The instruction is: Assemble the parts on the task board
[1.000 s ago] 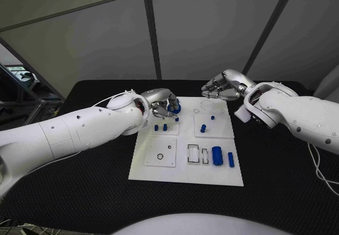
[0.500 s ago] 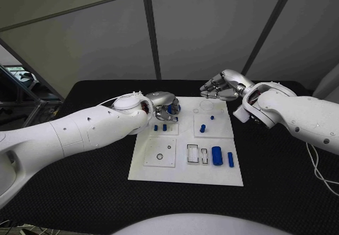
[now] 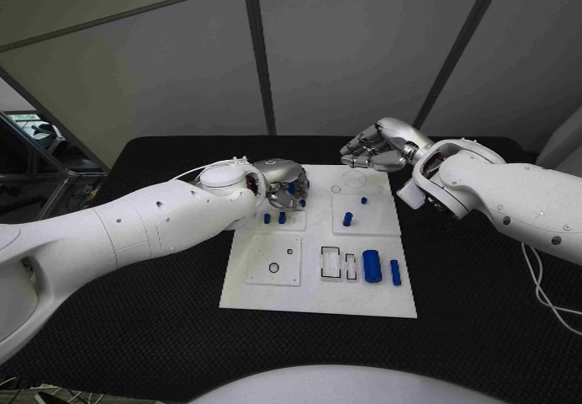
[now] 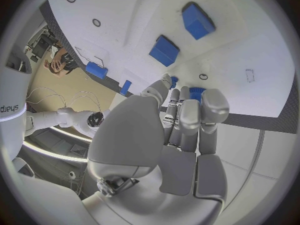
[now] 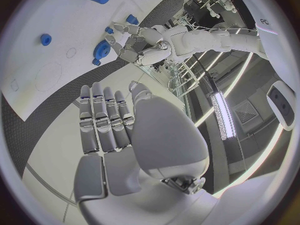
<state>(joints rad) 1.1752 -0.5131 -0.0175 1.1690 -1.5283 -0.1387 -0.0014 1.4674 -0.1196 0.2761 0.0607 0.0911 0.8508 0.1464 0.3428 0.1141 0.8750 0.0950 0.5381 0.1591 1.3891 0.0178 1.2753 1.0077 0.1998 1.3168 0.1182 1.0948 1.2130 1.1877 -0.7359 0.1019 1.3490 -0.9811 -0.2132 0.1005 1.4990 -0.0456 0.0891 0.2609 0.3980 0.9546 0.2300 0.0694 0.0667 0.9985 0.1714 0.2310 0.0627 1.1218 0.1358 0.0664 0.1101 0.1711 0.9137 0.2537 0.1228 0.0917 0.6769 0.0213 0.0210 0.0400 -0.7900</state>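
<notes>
Several small blue parts (image 3: 347,220) stand on the task board (image 3: 318,299); they look light, rigid and slick, best pinched at the sides. Near its far-left corner, the left hand (image 3: 284,186) curls around a blue piece (image 4: 195,91). Beyond the far edge, the right hand (image 3: 376,149) hovers with straight fingers, holding nothing.

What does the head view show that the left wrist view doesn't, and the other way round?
Head view: the right robot hand's fingers. Left wrist view: the left robot hand's palm side, fingertips at a blue part. Both: the left robot hand, the board, two blue pegs beside it.
</notes>
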